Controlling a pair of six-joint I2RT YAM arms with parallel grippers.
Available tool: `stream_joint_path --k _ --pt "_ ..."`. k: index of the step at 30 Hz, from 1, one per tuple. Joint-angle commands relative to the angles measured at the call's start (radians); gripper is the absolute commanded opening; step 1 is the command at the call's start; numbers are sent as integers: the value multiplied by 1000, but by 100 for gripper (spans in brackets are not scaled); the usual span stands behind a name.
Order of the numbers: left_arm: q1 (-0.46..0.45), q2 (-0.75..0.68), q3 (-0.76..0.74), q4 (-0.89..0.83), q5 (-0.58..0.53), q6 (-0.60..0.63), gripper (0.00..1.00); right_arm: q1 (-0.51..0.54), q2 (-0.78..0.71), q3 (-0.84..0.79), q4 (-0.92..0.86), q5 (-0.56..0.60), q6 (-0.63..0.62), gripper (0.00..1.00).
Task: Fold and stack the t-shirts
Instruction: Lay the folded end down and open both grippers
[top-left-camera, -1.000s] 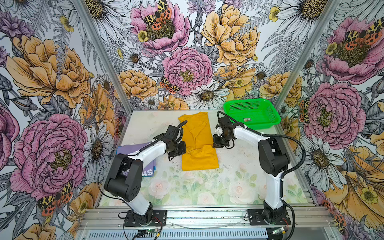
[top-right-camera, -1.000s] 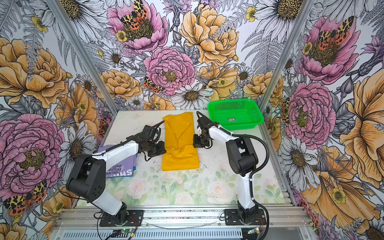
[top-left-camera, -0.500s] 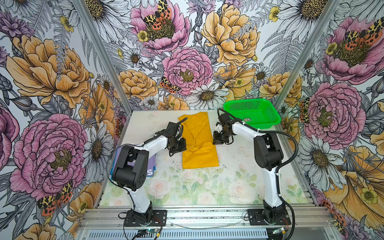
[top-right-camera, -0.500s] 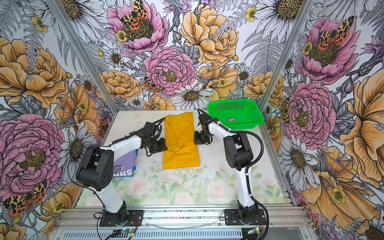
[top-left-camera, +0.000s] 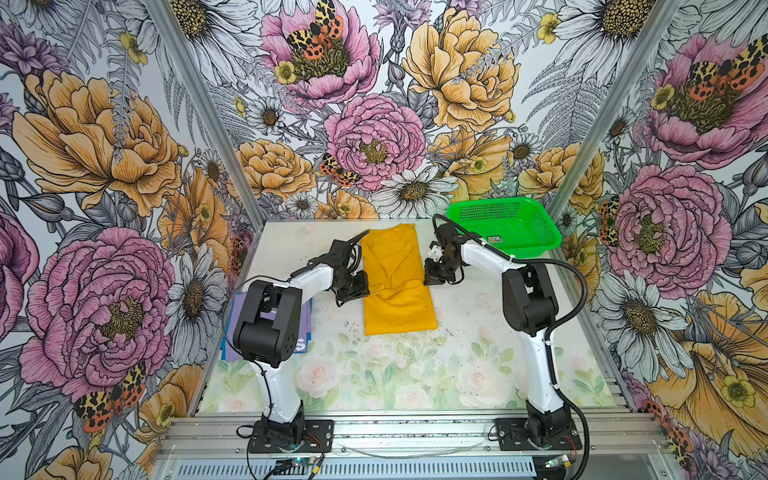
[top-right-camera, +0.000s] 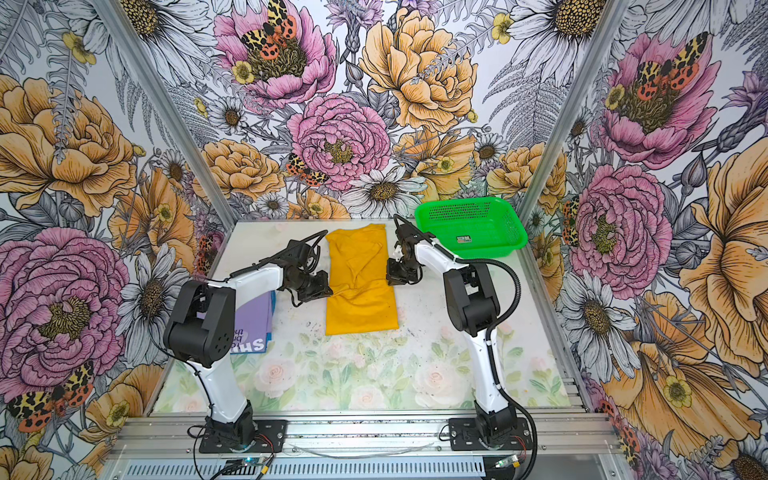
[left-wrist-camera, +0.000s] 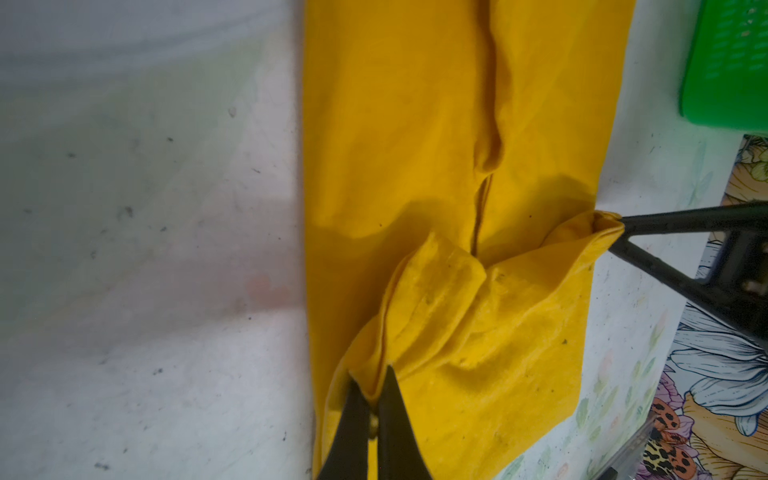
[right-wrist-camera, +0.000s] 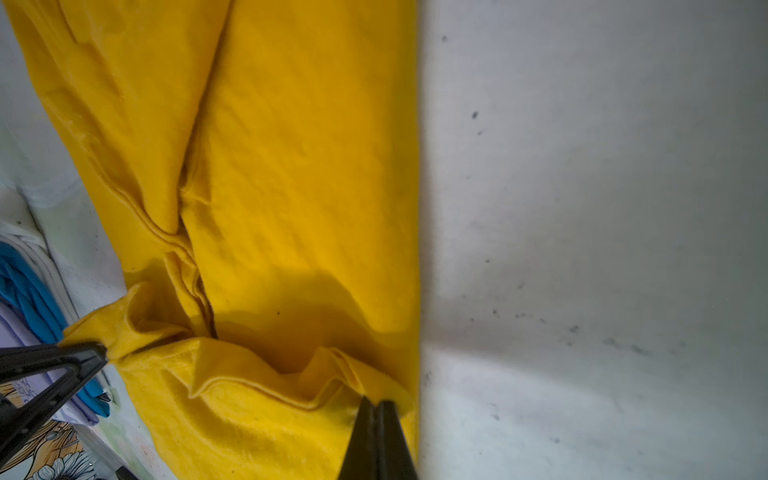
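Leftmost, at the left edge of the table (top-left-camera: 465, 332), lies the folded lavender t-shirt (top-right-camera: 253, 320) with printed text, partly hidden behind the left arm. A blue t-shirt (right-wrist-camera: 25, 286) shows only as a thin strip at its edge in the right wrist view.

Next comes the left gripper (top-left-camera: 360, 287), its jaws pressed together on a pinch of the left edge of the mustard-yellow t-shirt (top-left-camera: 399, 291), roughly halfway along its length. The left wrist view shows the cloth bunched between the two dark fingers (left-wrist-camera: 353, 424).

The yellow shirt lies in the middle of the table toward the far edge, folded into a long narrow strip running from far to near. Its near half is flat, and its middle is puckered into a ridge between the two grips.

On its right edge, opposite the left one, the right gripper (top-left-camera: 429, 277) is likewise closed, nipping a fold of the same shirt.

Farthest right, the green mesh basket (top-left-camera: 490, 212) sits at the table's far right corner, apart from the shirt.
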Motion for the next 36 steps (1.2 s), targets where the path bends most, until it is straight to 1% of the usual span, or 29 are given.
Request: stream_joint_path --k 1,3,4,5,6,7,8,9,11,13,14,17,21,23,24,27,30,33,35,36 --pt "16 0 35 15 25 20 0 -9 26 56 -17 -2 -13 0" --pt "23 5 43 14 37 20 0 -12 33 75 -25 0 -13 0" --pt "24 9 48 15 43 22 11 -12 36 83 -28 0 -14 5" --pt "23 13 57 15 47 23 24 -14 38 93 -32 0 -16 10" --pt "26 15 64 15 53 23 41 -15 38 107 -35 1 -22 17" --pt "27 15 72 15 58 25 58 -17 35 116 -40 4 -26 24" --pt "28 11 79 16 70 27 69 -19 26 127 -45 10 -31 33" --pt "30 5 85 20 81 31 76 -21 14 131 -48 18 -38 43" --pt "34 -19 92 19 82 37 89 -26 -20 120 -52 35 -45 56" --pt "36 -55 75 20 81 41 97 -27 -64 83 -53 49 -50 62" --pt "36 -92 51 34 81 41 99 -28 -92 52 -52 59 -52 63" --pt "36 -153 -42 70 82 23 99 -25 -180 -62 -45 89 -56 69" --pt "27 -231 -190 167 93 -16 99 -3 -296 -232 -10 121 -77 70" --pt "28 -252 -236 199 94 -18 98 6 -337 -302 22 100 -95 69" --pt "28 -258 -252 217 89 -20 97 11 -352 -330 38 96 -98 69" --pt "28 -245 -259 247 93 -20 88 26 -363 -361 45 93 -110 68" --pt "28 -212 -237 248 79 -11 86 50 -364 -388 48 113 -116 68" --pt "27 -186 -232 248 93 -12 77 69 -357 -416 54 117 -107 68" --pt "19 -194 -251 248 65 -12 76 76 -363 -450 72 140 -106 68" --pt "14 -196 -258 251 43 -11 73 75 -364 -460 83 145 -105 67"
